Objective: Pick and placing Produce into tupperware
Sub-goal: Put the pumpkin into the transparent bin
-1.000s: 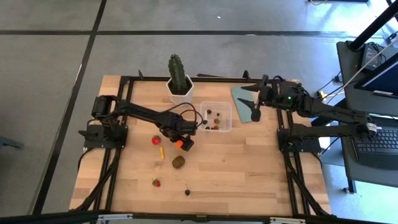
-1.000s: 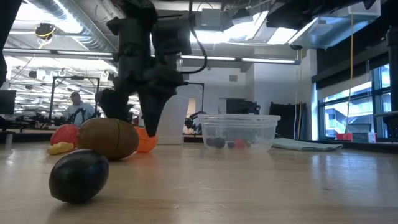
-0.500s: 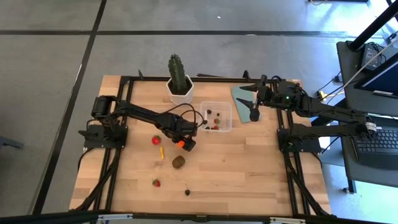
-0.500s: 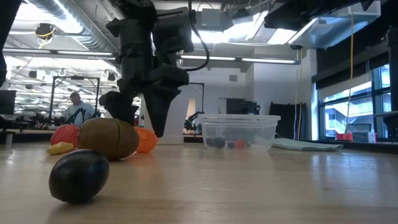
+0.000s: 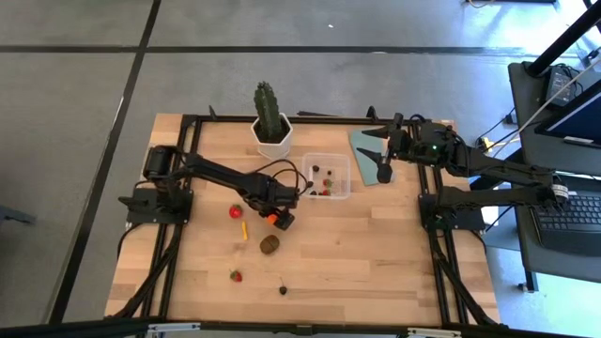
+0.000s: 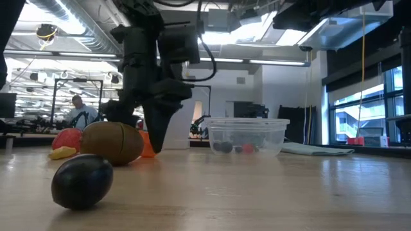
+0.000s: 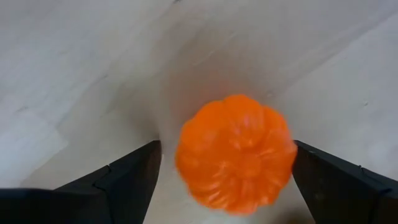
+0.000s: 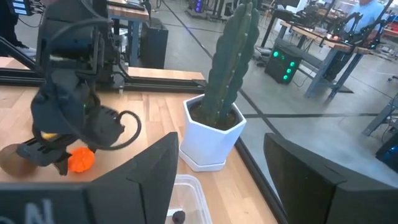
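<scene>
Two arms in frame, only the left one working: left hand (image 5: 275, 217) is down on the wooden bench (image 5: 376, 253) just short of the small square clear plastic tupperware (image 5: 326, 176), fingers spread with the ribbed orange toy ball (image 7: 235, 158) sitting between them. Left wrist view shows a gap on only the left side of the ball, so not pinched. Low view has the hand's dark fingers (image 6: 156, 125) pointing straight down at the bench, the orange ball partly hidden behind the brown oval toy fruit (image 6: 112, 142). That brown oval (image 5: 269, 245) lies just nearer the front edge than the hand. Red toy strawberry (image 5: 235, 212) and thin yellow-orange stick (image 5: 242, 229) sit close together to the left of the hand; a second small red strawberry (image 5: 236, 276) and a dark berry (image 5: 283, 290) are well apart from them near the front edge. Tupperware holds a few dark berries plus something small and red, probably a strawberry, too tiny to confirm. Tall green cactus in a white hexagonal pot (image 5: 269, 122) stands just behind the tupperware. Right hand (image 5: 384, 161) hangs over the flat blue-grey rectangular cloth (image 5: 364, 150), fingers spread, holding nothing.
</scene>
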Motion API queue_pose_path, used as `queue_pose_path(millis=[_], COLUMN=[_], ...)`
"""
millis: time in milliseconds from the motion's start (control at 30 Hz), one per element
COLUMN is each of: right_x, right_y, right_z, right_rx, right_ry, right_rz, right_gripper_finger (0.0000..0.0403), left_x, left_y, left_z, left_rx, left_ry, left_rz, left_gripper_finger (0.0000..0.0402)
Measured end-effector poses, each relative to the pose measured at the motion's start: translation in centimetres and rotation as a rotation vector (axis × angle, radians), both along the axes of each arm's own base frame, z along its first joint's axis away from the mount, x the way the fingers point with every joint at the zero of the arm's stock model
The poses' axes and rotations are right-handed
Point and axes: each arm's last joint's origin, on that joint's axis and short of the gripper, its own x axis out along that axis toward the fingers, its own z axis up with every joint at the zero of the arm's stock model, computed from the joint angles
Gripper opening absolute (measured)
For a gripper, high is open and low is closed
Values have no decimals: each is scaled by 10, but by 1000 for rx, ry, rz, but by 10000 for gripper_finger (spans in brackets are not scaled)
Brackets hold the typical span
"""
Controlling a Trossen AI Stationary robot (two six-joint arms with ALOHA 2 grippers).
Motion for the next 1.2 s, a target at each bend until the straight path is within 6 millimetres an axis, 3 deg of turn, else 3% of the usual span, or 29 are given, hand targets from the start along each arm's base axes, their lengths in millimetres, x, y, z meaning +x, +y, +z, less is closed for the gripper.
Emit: queue_pose_path(millis=[333, 867, 1200], right_x=[0, 0, 0], right_y=[0, 0, 0], right_z=[0, 0, 0], right_rx=[1, 1, 0], right_ry=[1, 1, 1], right_rz=[0, 0, 0], right_gripper_finger=[239, 239, 239], left_x=[2, 1, 0], left_y=[-1, 0, 0], left_z=[-7, -9, -9], left_rx=[-1, 7, 6], left_ry=[23, 37, 39], left_rz=[19, 24, 29], left_gripper_finger=[333, 251, 250])
